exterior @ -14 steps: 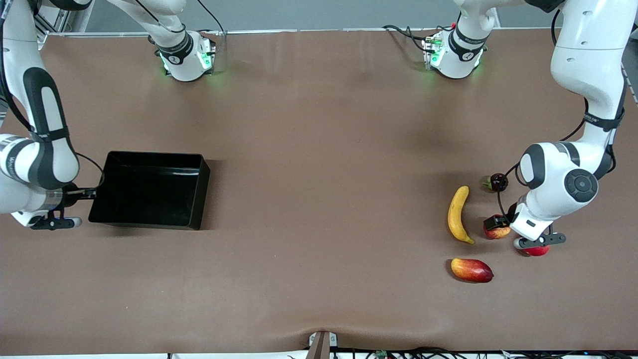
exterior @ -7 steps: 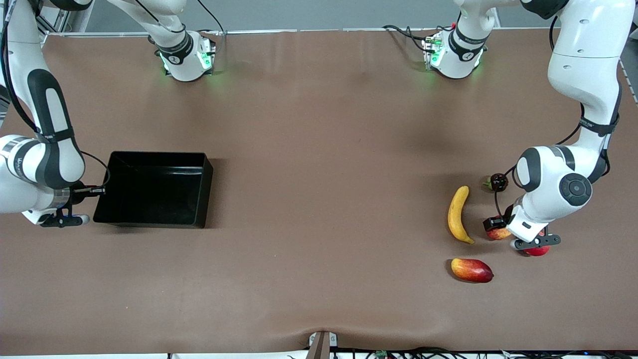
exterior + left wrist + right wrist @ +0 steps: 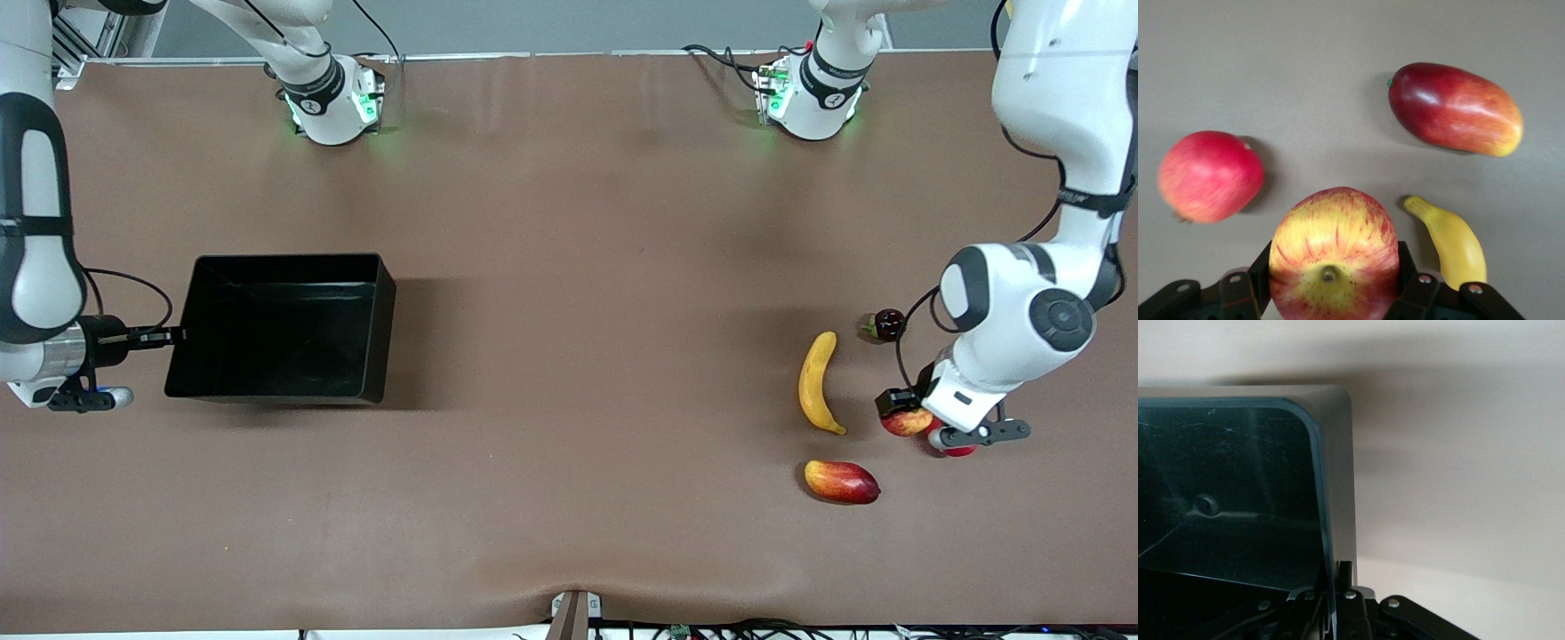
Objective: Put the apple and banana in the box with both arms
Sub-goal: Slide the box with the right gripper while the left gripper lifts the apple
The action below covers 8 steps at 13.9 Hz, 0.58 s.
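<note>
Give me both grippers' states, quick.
Left gripper: shut on the apple, lifted above the table.
Right gripper: shut on the box wall.

— How many fruits do you count on the table?

— Five. One banana point(image 3: 816, 382), one mango point(image 3: 841, 481), one apple point(image 3: 906, 423) between the fingers of my left claw point(image 3: 903, 412), one pomegranate point(image 3: 957, 448) just beside that claw, and one small dark fruit point(image 3: 887, 324) near it.

— And boxes?

— One black box point(image 3: 283, 327), its wall pinched in my right claw point(image 3: 169, 336). Two claws, two arms.
</note>
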### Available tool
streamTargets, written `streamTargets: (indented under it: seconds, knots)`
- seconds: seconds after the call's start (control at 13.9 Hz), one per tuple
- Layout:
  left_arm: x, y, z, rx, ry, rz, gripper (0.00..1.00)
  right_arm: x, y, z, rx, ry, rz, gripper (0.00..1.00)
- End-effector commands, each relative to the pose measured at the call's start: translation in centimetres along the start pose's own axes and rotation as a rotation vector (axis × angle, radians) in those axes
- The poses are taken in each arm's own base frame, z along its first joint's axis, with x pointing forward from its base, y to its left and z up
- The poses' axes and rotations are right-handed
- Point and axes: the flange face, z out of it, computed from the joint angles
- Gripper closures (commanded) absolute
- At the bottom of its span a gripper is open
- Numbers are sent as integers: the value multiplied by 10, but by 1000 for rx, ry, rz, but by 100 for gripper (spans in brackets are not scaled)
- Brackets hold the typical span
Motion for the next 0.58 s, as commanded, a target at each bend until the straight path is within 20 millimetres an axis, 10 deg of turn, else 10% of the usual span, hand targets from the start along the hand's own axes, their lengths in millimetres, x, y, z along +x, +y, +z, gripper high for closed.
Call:
streamTargets:
  seconds: [0.0, 0.5]
  knots:
    - [-13, 13, -47, -1, -35, 11, 100, 3, -57, 6, 28, -38, -70, 100]
    - [-37, 63, -116, -5, -81, -56, 100, 5, -263, 69, -76, -104, 77, 100]
